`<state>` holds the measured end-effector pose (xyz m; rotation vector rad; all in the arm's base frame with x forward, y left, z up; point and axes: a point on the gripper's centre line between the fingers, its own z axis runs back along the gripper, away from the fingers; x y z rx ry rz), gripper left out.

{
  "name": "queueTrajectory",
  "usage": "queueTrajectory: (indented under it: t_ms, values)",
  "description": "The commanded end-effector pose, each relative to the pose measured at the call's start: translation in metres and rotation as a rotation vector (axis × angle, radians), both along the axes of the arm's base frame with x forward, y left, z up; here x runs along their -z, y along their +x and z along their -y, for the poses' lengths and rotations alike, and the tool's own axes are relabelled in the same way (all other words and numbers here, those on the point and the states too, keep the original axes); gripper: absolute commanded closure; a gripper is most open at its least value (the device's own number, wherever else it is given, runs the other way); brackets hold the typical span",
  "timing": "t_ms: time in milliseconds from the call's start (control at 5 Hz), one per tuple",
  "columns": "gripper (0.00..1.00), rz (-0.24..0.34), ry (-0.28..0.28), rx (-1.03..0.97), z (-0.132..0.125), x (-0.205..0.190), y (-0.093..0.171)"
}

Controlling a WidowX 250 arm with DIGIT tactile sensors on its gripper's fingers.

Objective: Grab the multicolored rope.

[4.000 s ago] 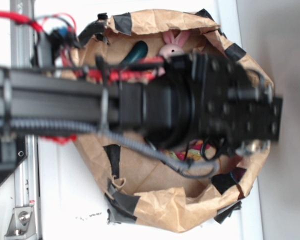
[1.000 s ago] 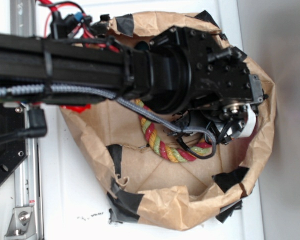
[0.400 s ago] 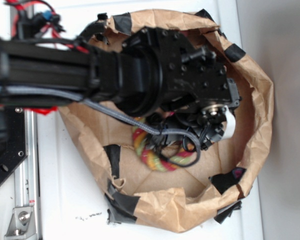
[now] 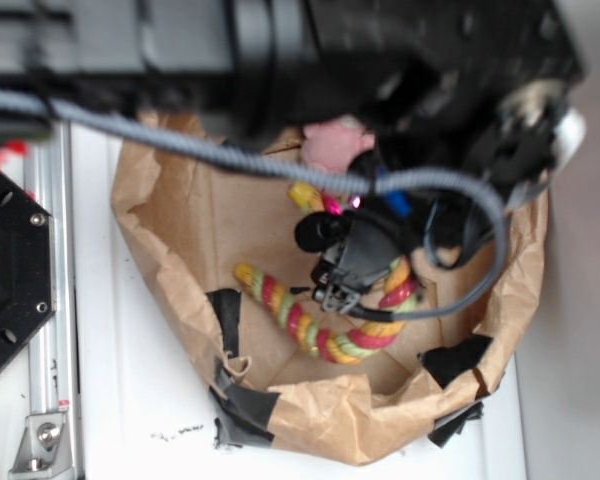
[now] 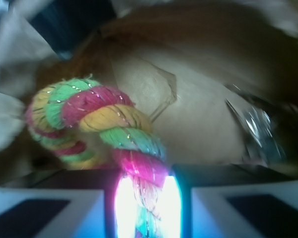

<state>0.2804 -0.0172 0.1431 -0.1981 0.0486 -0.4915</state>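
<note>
**Operator:** What has changed in the last moment?

**Observer:** Your arm has swung up toward the top of the exterior view and the claw (image 4: 352,268) has come away from the floor of the paper bag (image 4: 170,230). A moment ago the multicolored rope (image 4: 290,318) lay curled flat under the claw; now one part of it runs up between the jaws while the rest trails below and to the side, its yellow tip resting on the bag floor. The pink bunny (image 4: 337,143), hidden by the arm before, shows just beyond the claw.

**Operator:** So is it holding?

**Observer:** The wrist view says yes: the rope (image 5: 114,134) enters the narrow gap between the two pads at the bottom edge, and its twisted strands bunch up just ahead of them. You have the claw closed on the rope. I judge the grab essentially made; part of the rope appears to touch the bag, so a slip remains possible if you lift fast.

**Operator:** Any writing or labels?

**Observer:** None you can read. The black tape patches on the bag, the arm housing and the white desk (image 4: 140,420) carry no legible text; both views are blurred.
</note>
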Motion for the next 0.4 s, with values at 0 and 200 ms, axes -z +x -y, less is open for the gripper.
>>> queueTrajectory:
  t_ms: [0, 200]
  values:
    - [1.0, 0.13, 0.062, -0.066, 0.0299, -0.0343, -0.0033]
    - [1.0, 0.144, 0.139, -0.061, 0.0316, -0.0306, -0.0048]
